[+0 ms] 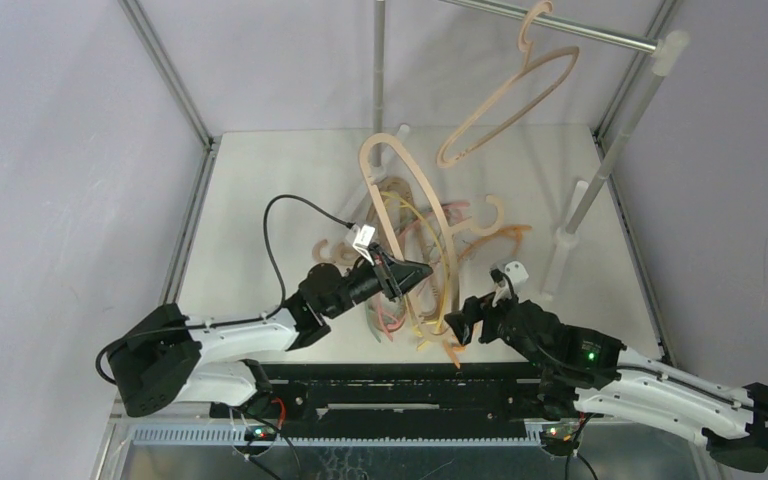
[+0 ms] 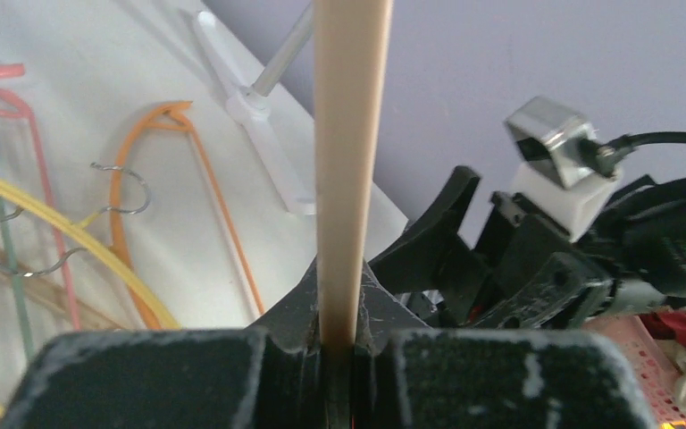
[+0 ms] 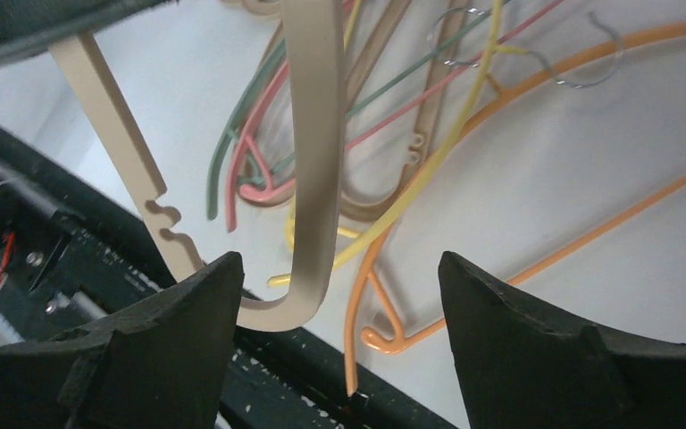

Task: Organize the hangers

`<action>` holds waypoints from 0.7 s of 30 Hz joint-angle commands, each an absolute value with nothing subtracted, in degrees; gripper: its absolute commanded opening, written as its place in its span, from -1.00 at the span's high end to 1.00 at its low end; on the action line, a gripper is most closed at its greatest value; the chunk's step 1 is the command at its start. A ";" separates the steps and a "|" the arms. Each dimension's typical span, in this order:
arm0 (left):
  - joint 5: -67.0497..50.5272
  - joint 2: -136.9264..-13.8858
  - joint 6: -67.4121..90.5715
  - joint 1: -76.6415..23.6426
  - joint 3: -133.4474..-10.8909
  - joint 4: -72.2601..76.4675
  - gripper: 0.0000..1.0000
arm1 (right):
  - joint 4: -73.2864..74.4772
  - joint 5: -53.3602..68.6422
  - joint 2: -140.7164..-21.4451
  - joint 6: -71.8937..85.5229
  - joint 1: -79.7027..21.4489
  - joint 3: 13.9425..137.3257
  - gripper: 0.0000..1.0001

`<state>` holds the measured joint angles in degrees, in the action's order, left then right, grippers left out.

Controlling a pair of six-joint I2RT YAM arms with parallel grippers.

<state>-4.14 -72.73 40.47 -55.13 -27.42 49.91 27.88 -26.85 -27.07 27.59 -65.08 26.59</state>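
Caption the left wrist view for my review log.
Left pincer shut on a beige hanger; an orange hanger lies on the white table behind, the right arm close by.

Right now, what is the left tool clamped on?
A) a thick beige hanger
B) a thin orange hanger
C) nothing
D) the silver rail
A: the left wrist view shows the left tool shut on the thick beige hanger, whose bar runs out from between its jaws.
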 commanded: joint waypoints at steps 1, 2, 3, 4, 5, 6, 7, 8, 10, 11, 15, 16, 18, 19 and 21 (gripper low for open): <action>-7.00 -70.15 41.56 -55.28 -27.21 57.00 1.00 | 20.93 -20.09 -24.59 27.40 -64.56 24.64 -0.71; -7.18 -70.05 41.84 -55.28 -27.09 57.45 1.00 | 20.08 -19.25 -24.03 27.13 -64.46 24.04 -0.70; -7.39 -69.98 42.06 -55.27 -27.01 57.66 1.00 | 19.12 -18.33 -23.78 26.89 -64.32 23.47 -0.69; -7.67 -69.96 42.28 -55.26 -26.99 57.96 1.00 | 18.12 -17.52 -23.60 26.83 -64.21 22.92 -0.68; -8.02 -69.88 42.67 -55.28 -26.84 58.38 1.00 | 17.24 -16.93 -23.56 26.67 -64.09 22.42 -0.67; -8.33 -69.79 43.02 -55.28 -26.69 59.12 1.00 | 16.31 -16.61 -23.58 26.64 -64.02 21.94 -0.65; -8.62 -69.87 43.39 -55.28 -26.45 60.00 1.00 | 15.41 -15.98 -23.63 26.64 -63.87 21.47 -0.63; -8.93 -69.87 43.86 -55.28 -26.14 60.86 1.00 | 14.40 -15.61 -23.76 26.47 -63.75 21.17 -0.62; -9.01 -70.09 44.49 -55.28 -25.84 61.78 1.00 | 12.30 -14.74 -23.72 25.95 -63.64 20.54 -0.59; -9.11 -70.27 44.62 -55.27 -25.84 62.09 1.00 | 11.17 -14.11 -23.69 25.60 -63.63 20.27 -0.57; -9.24 -71.07 44.96 -55.28 -25.44 63.72 1.00 | 7.53 -10.73 -23.86 24.11 -63.31 19.38 -0.17; -9.20 -71.29 44.93 -55.26 -25.55 63.78 1.00 | 7.02 -9.93 -23.92 23.80 -63.24 19.40 0.01; -9.11 -71.85 44.91 -55.22 -25.50 64.11 1.00 | 6.54 -9.65 -24.19 23.72 -63.16 19.37 0.60; -8.92 -72.32 44.96 -55.25 -25.38 64.37 1.00 | 6.69 -9.79 -24.32 23.81 -63.07 19.42 0.96; -7.93 -73.16 44.96 -55.20 -25.38 64.20 1.00 | 7.25 -9.99 -24.49 23.76 -62.95 19.67 1.00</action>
<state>-8.12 -71.72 44.38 -54.94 -25.56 60.16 12.43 -12.95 -24.03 25.43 -62.78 19.14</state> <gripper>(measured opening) 0.099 0.108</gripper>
